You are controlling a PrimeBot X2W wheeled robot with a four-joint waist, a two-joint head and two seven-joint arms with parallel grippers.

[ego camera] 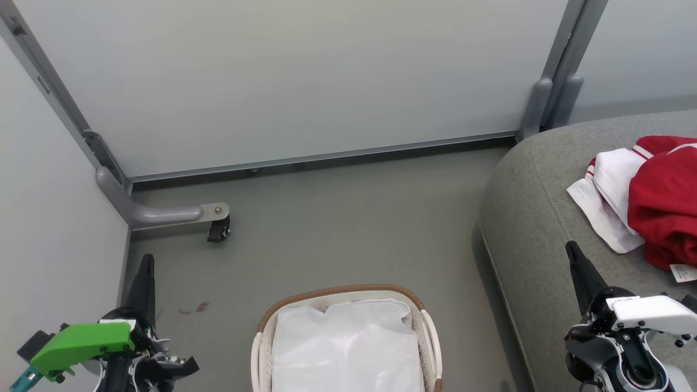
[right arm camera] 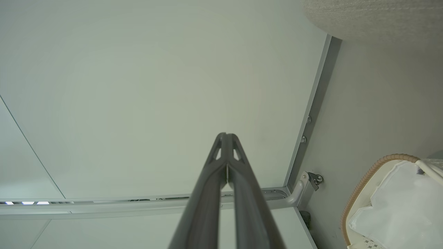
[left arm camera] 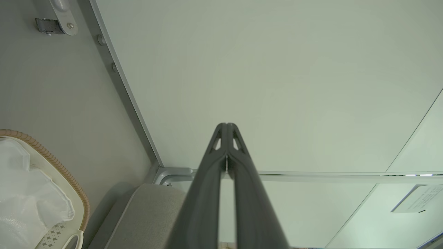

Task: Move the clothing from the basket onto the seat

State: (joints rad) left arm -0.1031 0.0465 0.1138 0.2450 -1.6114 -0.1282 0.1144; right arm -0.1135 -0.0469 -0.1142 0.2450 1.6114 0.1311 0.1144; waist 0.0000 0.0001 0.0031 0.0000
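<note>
The red and white clothing (ego camera: 650, 201) lies bunched on the grey seat (ego camera: 539, 218) at the right edge of the head view. On the floor at bottom centre stands the white basket (ego camera: 261, 348) with its brown woven rim, holding just its plain white liner (ego camera: 346, 348). My left gripper (ego camera: 146, 261) is at the lower left, shut and empty, left of the basket. My right gripper (ego camera: 572, 249) is at the lower right, shut and empty, above the seat's front edge. Each wrist view shows its fingertips pressed together, left gripper (left arm camera: 226, 125), right gripper (right arm camera: 226, 135), pointing at a pale partition.
Pale partition panels (ego camera: 294, 76) with grey frames wall in the back and left. A grey partition foot with a black caster (ego camera: 218, 228) juts onto the floor at left. Grey floor (ego camera: 348, 228) lies between the basket, partitions and seat.
</note>
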